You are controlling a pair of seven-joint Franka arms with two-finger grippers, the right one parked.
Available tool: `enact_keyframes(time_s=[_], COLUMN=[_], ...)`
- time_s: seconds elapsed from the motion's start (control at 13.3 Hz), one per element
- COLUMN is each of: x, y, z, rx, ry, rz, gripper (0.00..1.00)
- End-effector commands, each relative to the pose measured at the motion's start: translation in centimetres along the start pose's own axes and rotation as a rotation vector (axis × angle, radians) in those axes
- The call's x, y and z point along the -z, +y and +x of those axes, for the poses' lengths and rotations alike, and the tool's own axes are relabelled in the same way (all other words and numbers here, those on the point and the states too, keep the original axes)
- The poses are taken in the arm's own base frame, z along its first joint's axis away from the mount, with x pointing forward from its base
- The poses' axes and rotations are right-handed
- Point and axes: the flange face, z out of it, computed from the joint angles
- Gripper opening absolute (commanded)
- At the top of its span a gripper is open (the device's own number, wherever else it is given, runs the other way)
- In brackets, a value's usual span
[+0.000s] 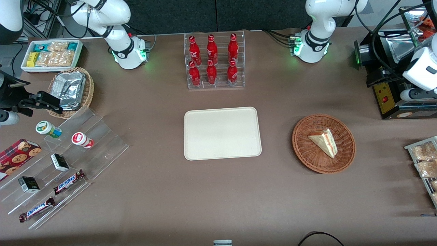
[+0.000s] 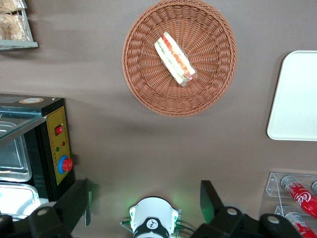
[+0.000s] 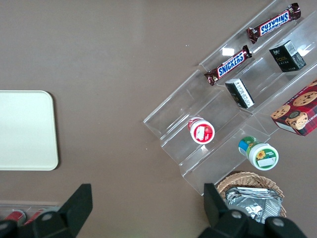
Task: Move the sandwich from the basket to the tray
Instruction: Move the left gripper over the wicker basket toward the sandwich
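Wicker basket (image 1: 323,143) holds the sandwich (image 1: 323,141); the cream tray (image 1: 222,133) lies bare beside it; the tool (image 2: 143,206) hovers open, high above the desk (image 1: 218,198).

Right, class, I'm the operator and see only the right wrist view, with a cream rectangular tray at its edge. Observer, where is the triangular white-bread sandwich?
Observer: The clear-wrapped triangular sandwich lies inside a round reddish-brown wicker basket, beside the cream rectangular tray, toward the working arm's end.
Operator: Is the whole tray bare?
Observer: Yes, nothing lies on it anywhere.
Operator: And the left gripper?
Observer: The left gripper hangs open high above the table, apart from the basket, holding nothing.
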Motion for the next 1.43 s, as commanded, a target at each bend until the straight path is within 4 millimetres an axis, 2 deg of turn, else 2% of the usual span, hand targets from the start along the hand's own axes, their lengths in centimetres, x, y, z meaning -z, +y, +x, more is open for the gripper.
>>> enact_keyframes(time_s=[0.0,0.15,0.23,0.83,1.35], x=[1.1,0.7,-0.3,-11.7,-17.9], y=[-0.3,-0.2,0.1,0.9,3.0], z=[-0.5,0.1,0.6,3.0,4.5], rx=[-0.010,-0.013,-0.007,0.037,0.293], ry=[0.043,0.057,0.057,0.040,0.127], rz=[0.016,0.020,0.013,0.028,-0.014], gripper=[1.00,1.00,1.00,1.00,1.00])
